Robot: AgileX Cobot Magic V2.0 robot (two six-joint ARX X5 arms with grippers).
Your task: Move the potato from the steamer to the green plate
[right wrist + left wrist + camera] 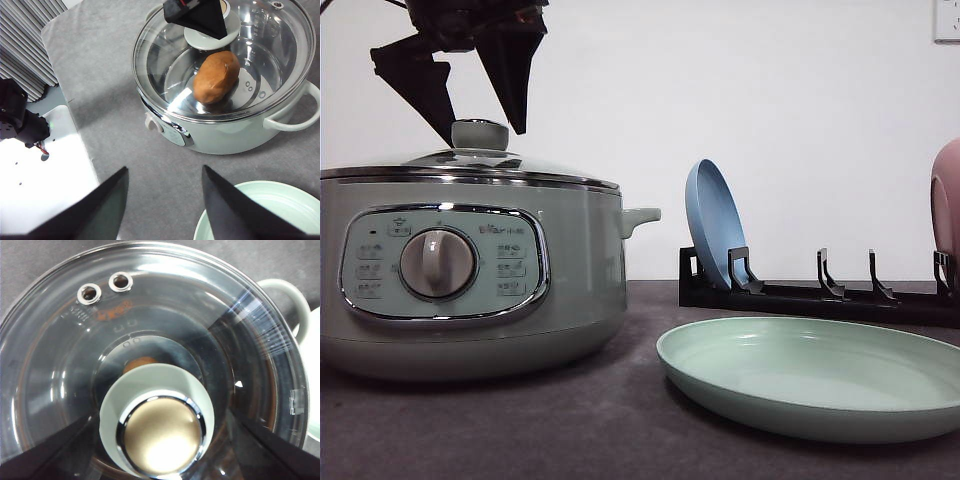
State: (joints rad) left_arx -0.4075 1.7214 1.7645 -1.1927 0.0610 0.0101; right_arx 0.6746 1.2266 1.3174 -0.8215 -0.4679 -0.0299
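The steamer (470, 270) stands on the table (570, 430) at the left, its glass lid (225, 60) on top, and the potato (216, 76) lies inside it under the lid. The left gripper (480, 85) hangs just above the lid knob (480, 134), one finger on each side of it. The green plate (815, 375) lies flat on the table to the steamer's right, and behind it runs a dish rack (820, 290) with a plate (715, 225) standing on edge in its left slot.
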